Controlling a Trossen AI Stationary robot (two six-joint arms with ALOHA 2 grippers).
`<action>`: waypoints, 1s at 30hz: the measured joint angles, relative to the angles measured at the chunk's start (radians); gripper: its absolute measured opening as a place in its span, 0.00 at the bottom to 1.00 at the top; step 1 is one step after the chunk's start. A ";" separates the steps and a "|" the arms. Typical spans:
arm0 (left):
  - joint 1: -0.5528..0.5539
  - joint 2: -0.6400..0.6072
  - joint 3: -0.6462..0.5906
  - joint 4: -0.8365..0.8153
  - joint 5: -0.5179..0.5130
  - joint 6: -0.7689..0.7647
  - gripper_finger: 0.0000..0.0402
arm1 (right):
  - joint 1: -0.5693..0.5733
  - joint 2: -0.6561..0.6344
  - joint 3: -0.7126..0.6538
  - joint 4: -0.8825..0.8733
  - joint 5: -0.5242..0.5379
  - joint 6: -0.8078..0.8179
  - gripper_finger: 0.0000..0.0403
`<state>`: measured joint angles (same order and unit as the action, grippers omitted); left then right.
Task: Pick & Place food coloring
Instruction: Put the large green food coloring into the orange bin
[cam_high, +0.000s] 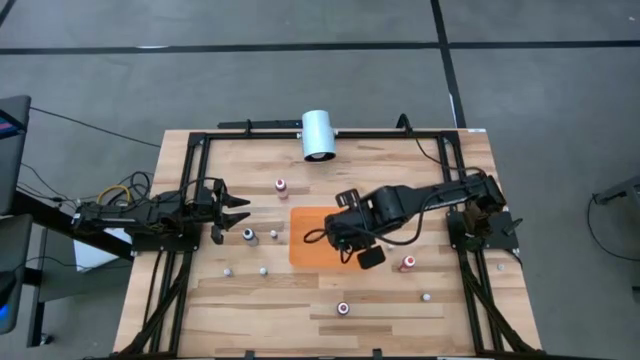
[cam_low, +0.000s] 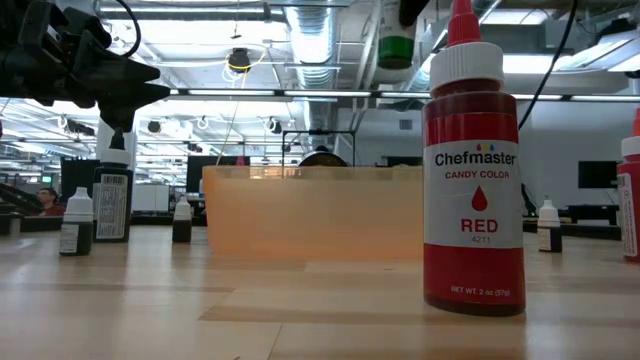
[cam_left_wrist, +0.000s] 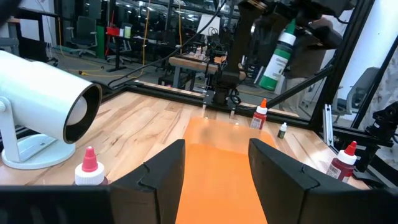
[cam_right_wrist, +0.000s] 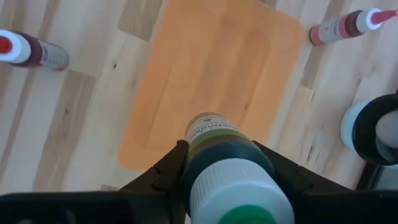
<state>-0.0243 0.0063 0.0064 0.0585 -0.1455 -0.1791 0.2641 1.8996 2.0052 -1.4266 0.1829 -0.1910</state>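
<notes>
A: Start nearest the low camera. What's there?

B: A red-filled bottle (cam_low: 473, 165), glossy plastic with a white shoulder and a red pointed tip, upright on the pale plank counter (cam_low: 300, 320). In the overhead view it sits near six o'clock of the orange mat (cam_high: 310, 240), a thin, flat, rounded rectangle that looks translucent.

A: And the step in hand?

B: I'd judge a carry to the mat. The right gripper (cam_right_wrist: 217, 171) is clenched on a green-topped bottle (cam_right_wrist: 221, 155), dark liquid, white collar, round body, hanging over the mat, toward its four o'clock side.

A: The next move?

B: Likely a straight descent that keeps the bottle upright, setting its base flat on the mat before letting go. A narrow base could tip.

A: The other arm?

B: The left gripper (cam_left_wrist: 214, 171) waits at nine o'clock of the mat, fingers spread, nothing between them. Small bottles (cam_high: 249, 236) stand just beside it.

A: Farther off?

B: Another red-tipped bottle (cam_high: 281, 185) at eleven o'clock of the mat, then a smooth white cylinder (cam_high: 319, 134) held on a stand at the counter's twelve o'clock edge.
</notes>
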 joint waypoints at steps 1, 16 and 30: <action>0.000 0.000 0.000 0.000 0.000 0.000 0.42 | 0.000 0.000 0.000 0.000 0.000 0.008 0.34; 0.000 0.000 0.000 -0.001 0.007 0.000 0.42 | -0.012 0.006 -0.053 0.113 -0.002 0.312 0.35; 0.000 0.000 0.000 -0.001 0.007 0.000 0.42 | -0.002 0.004 -0.213 0.134 0.003 0.599 0.38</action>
<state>-0.0246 0.0063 0.0064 0.0578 -0.1384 -0.1795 0.2623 1.9038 1.7926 -1.2925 0.1864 0.4080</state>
